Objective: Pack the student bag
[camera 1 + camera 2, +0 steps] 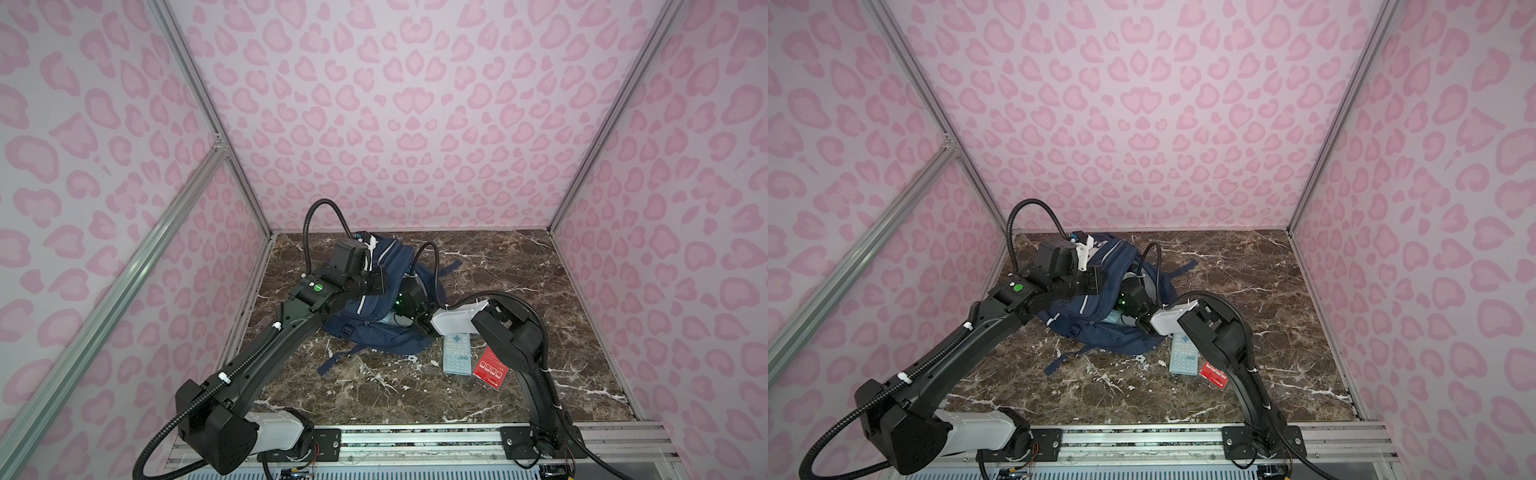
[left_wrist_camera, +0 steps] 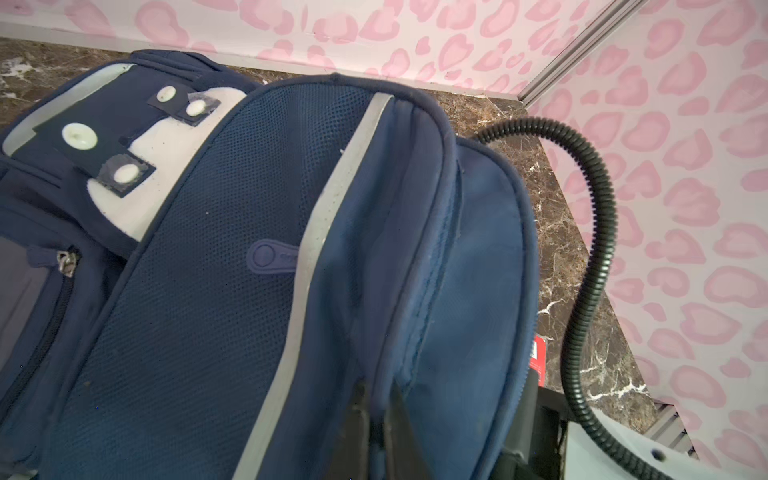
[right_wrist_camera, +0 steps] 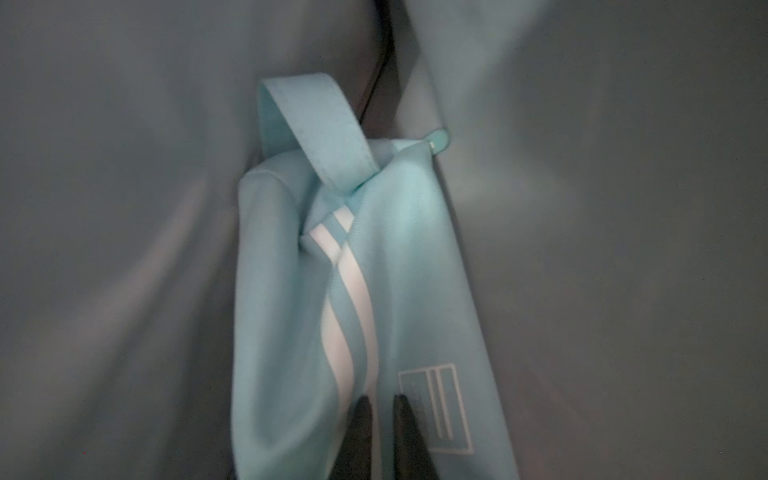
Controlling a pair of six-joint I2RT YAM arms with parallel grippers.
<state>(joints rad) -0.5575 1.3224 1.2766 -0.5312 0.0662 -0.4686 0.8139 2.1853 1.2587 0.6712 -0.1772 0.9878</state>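
We see the bag (image 1: 376,334) lying on the worktop (image 1: 540,291), left of centre and toward the back wall. Our left tool (image 2: 378,392) is pinched together on a fold of the bag's rim, beside a grey stripe (image 2: 332,208). Our right tool (image 3: 382,401) reaches inside the bag, its tips close together over a light blue pouch (image 3: 415,270) with white stripes; we cannot tell whether it grips the cloth. A grey-blue calculator (image 1: 457,353) and a red packet (image 1: 493,369) lie side by side on the worktop, just beside the bag.
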